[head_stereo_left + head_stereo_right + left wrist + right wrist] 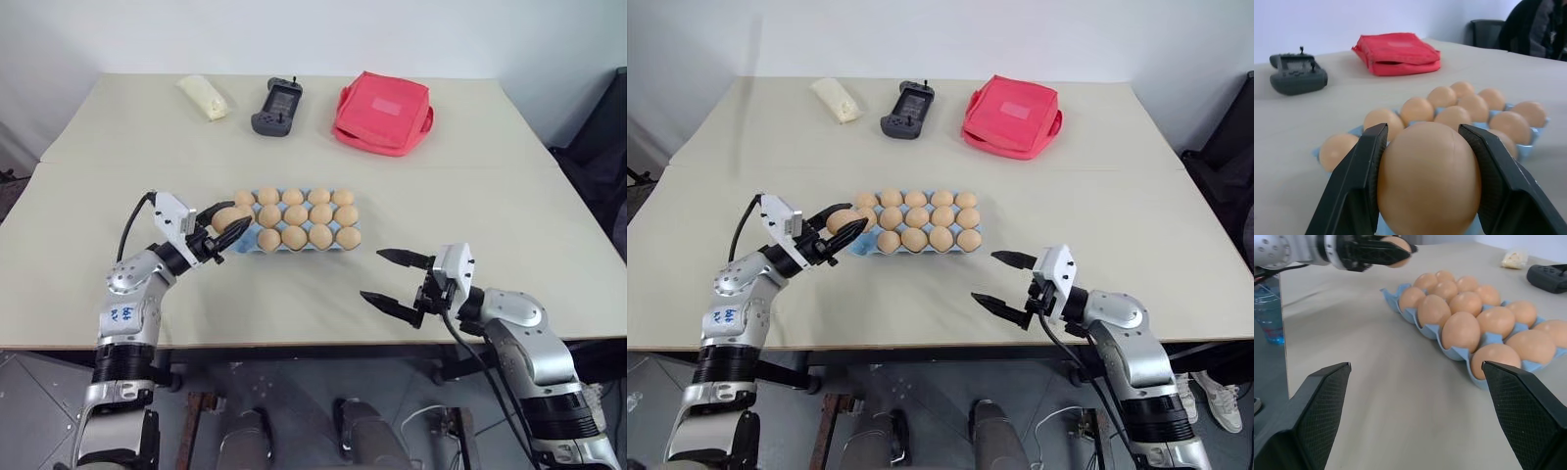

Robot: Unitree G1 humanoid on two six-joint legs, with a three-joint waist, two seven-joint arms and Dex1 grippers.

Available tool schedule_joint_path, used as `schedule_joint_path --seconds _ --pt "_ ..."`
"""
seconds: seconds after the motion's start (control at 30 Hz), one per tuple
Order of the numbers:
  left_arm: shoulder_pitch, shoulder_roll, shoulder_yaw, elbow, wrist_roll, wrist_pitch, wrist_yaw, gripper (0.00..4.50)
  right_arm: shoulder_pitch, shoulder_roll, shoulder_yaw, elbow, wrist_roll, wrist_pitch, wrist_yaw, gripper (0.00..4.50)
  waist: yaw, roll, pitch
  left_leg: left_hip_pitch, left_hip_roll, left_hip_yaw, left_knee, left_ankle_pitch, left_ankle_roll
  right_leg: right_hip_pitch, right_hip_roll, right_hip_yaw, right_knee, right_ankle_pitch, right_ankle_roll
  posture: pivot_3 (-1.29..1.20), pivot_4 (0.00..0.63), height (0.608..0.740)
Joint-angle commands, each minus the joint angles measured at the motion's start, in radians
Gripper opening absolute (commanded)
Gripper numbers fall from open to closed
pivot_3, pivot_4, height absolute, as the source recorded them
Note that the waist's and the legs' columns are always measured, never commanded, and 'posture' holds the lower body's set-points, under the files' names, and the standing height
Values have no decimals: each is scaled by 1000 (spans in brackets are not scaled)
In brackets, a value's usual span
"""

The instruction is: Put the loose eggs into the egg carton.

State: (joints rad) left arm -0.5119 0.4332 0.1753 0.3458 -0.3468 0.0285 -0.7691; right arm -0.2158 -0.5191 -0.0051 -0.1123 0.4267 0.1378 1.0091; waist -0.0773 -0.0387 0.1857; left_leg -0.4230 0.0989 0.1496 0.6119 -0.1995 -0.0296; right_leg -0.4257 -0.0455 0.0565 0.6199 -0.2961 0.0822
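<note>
Landmark: egg carton (294,223), mid-table, nearly every cup filled with eggs (308,223). Above its left end, blocked by the left gripper (229,225) clamped on an egg (227,217). Left of the carton, bare table (78,211) out to the edge, crossed only by the left arm. Right of the carton, bare all the way to the table's right edge. In front of the carton toward its right corner, taken up by the right gripper (394,279), fingers spread wide, well above the surface. Behind the carton, a free band, then three obstacles along the far side: red pouch (382,112) behind-right, dark handheld controller (278,106) straight behind, pale wrapped packet (203,97) behind-left, with passable gaps between them.
</note>
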Motion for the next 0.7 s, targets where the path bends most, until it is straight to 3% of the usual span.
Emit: schedule_joint_path --seconds 0.03,0.13,0.3,0.5,0.7 --pt "-22 -3 -28 5 13 -31 -35 3314 -10 1 -15 -16 15 -7 -2 4500 1 0 0 0 0 0 0 -1 0 0 0 0 0 0 0 0 150 740" --pt "30 49 -3 -72 -13 5 -57 4163 4 -6 -27 -30 20 -7 -5 4500 -4 0 0 0 1 1 0 -2 -1 -1 1 0 0 0 0 0 150 740" --pt "165 201 79 -167 -53 56 -130 4163 7 -16 -42 -28 26 -8 -4 4500 -9 0 0 1 5 0 -1 -3 -3 -4 6 0 4 0 3 0 150 740" --pt "326 374 174 -150 -42 39 -209 4163 -27 -33 -53 30 19 -21 20 4500 -10 0 0 1 5 0 -1 -4 -6 -3 0 0 3 -4 -5 0 150 740" --pt "381 374 197 -175 -39 4 -188 4163 -77 -44 -57 113 1 -55 48 4500 -6 0 0 1 3 1 -8 -5 -4 -3 -11 -2 -2 -3 -7 0 150 740"
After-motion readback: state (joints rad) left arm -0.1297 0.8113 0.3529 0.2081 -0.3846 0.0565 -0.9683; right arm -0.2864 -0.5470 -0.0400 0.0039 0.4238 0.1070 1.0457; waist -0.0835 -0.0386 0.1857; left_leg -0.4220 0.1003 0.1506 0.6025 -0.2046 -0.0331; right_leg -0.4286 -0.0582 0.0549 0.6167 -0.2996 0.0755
